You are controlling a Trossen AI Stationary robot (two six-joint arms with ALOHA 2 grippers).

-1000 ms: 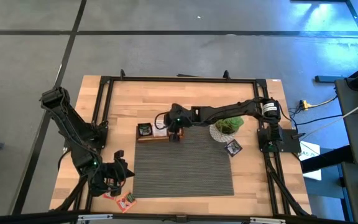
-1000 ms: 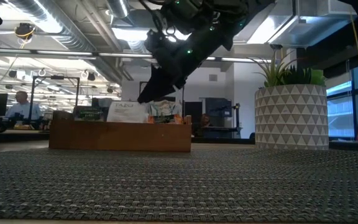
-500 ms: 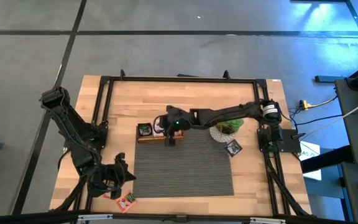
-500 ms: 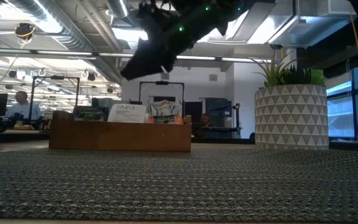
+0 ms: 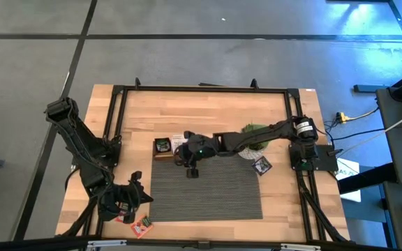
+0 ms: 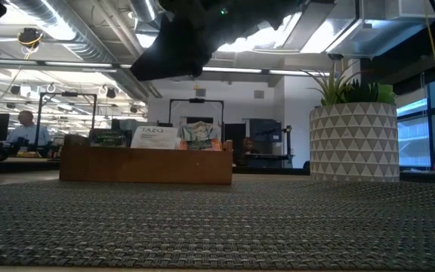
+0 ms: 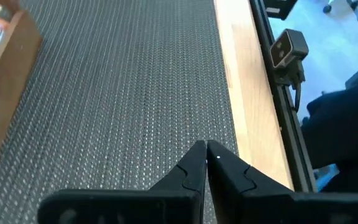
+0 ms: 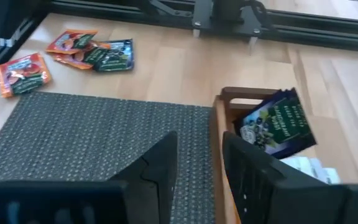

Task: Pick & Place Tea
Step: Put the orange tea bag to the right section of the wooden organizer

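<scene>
The wooden tray (image 5: pixel 160 155) stands at the mat's far edge with tea sachets upright in it: a dark blue one (image 8: pixel 275 121) and white and orange ones (image 6: pixel 157 136). More tea sachets, orange-red (image 8: pixel 23 71) and dark (image 8: pixel 114 56), lie flat on the bare wood at the table's near left corner (image 5: pixel 137 222). One dark sachet (image 5: pixel 262 165) lies beside the plant. My right gripper (image 8: pixel 197 149) hangs open and empty over the mat just in front of the tray (image 5: pixel 193 170). My left gripper (image 7: pixel 205 148) is shut and empty, near the loose sachets (image 5: pixel 132 195).
A grey woven mat (image 5: pixel 208 188) covers the table's middle. A potted green plant in a white patterned pot (image 6: pixel 353 140) stands right of the tray, partly under my right arm. A black frame rail (image 5: pixel 201 88) runs round the table. A person sits far off in the room (image 6: pixel 25 125).
My right gripper has drawn away from the tray's right end, rising and coming toward the table's near edge; the sachets in the tray stay standing. My left arm has kept its place.
</scene>
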